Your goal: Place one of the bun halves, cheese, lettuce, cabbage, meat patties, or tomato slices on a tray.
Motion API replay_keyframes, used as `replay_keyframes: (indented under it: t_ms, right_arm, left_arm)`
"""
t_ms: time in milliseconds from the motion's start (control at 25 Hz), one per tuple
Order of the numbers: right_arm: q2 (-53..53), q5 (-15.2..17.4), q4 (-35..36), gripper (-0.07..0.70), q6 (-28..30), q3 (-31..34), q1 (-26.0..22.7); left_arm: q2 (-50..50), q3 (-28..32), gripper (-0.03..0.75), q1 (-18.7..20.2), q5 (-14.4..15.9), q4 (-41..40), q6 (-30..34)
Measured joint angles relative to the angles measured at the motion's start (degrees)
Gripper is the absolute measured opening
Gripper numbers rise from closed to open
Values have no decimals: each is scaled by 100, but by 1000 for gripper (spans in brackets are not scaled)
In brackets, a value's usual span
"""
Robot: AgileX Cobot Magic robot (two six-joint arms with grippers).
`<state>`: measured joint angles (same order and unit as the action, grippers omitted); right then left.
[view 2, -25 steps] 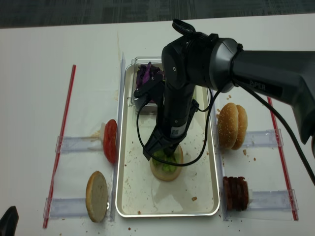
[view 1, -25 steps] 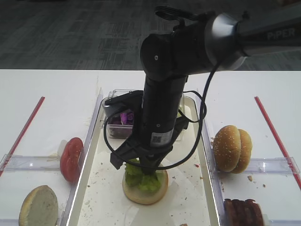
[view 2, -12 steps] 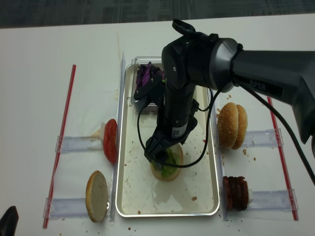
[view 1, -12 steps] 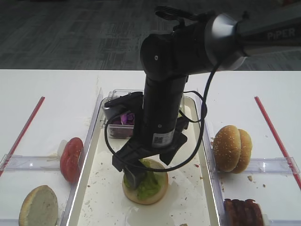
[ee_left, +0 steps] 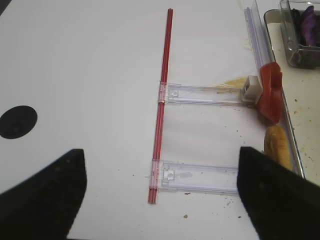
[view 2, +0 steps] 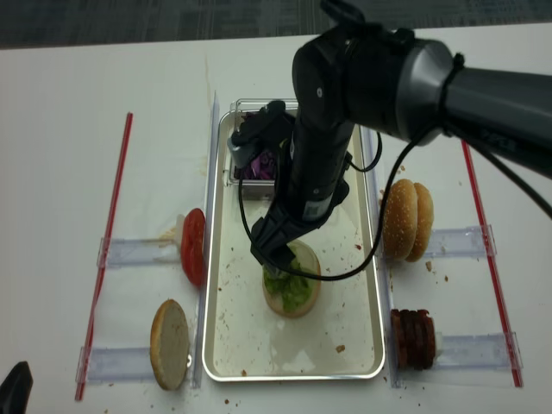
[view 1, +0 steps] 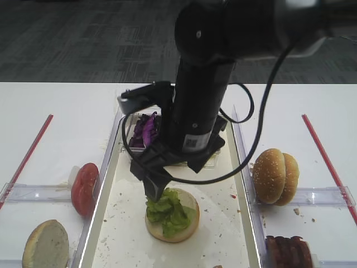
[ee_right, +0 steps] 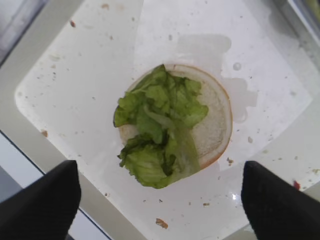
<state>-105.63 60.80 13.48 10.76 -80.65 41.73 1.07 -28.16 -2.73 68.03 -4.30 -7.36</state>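
A clump of light green lettuce (ee_right: pixel 157 127) (view 1: pixel 167 209) (view 2: pixel 289 286) lies on a pale bun half (ee_right: pixel 215 120) (view 1: pixel 174 234) in the middle of the silvery tray (view 1: pixel 220 223) (view 2: pixel 246 345) (ee_right: pixel 85 75). My right gripper (ee_right: pixel 160 205) (view 1: pixel 164 187) (view 2: pixel 278 257) hangs just above it, open, its black fingers well apart and touching nothing. Off to the left, over the bare white table, my left gripper (ee_left: pixel 160 200) is open and holds nothing. It shows only as a dark tip at the bottom left corner of the realsense view.
A clear box of purple cabbage (view 1: pixel 146 129) (view 2: pixel 259 164) stands at the tray's far end. Left racks hold tomato slices (view 1: pixel 83 188) (ee_left: pixel 270 92) and a pale bun half (view 1: pixel 46 245) (view 2: pixel 171 343). Right racks hold sesame buns (view 1: pixel 274 176) and meat patties (view 2: pixel 414 338). Red strips (view 2: pixel 108 250) lie along the racks' outer ends.
My right gripper went from shut on the lettuce to open, left the lettuce on the bun half and rose above it. The left side has not changed.
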Motion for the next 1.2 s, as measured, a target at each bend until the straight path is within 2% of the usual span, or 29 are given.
replay_keyframes:
  t_ms: [240, 480, 640, 800, 960, 1080, 1200]
  right_arm:
    - [721, 76, -24, 678, -95, -212, 0]
    - [760, 144, -354, 678, -340, -221, -165]
    - [760, 134, -665, 678, -555, -221, -947]
    - [760, 134, -1143, 678, -868, -221, -2147]
    - [760, 134, -1306, 678, -995, -221, -3344]
    - [760, 134, -1309, 678, -1009, -221, -3946]
    - [760, 155, -1309, 678, -1009, -221, -4234]
  left_arm:
    - [0, 0, 599, 0, 0, 0, 0]
    - [0, 0, 599, 0, 0, 0, 0]
    - [0, 0, 599, 0, 0, 0, 0]
    - [0, 0, 599, 0, 0, 0, 0]
    - [0, 0, 599, 0, 0, 0, 0]
    - [0, 0, 599, 0, 0, 0, 0]
    - [0, 0, 599, 0, 0, 0, 0]
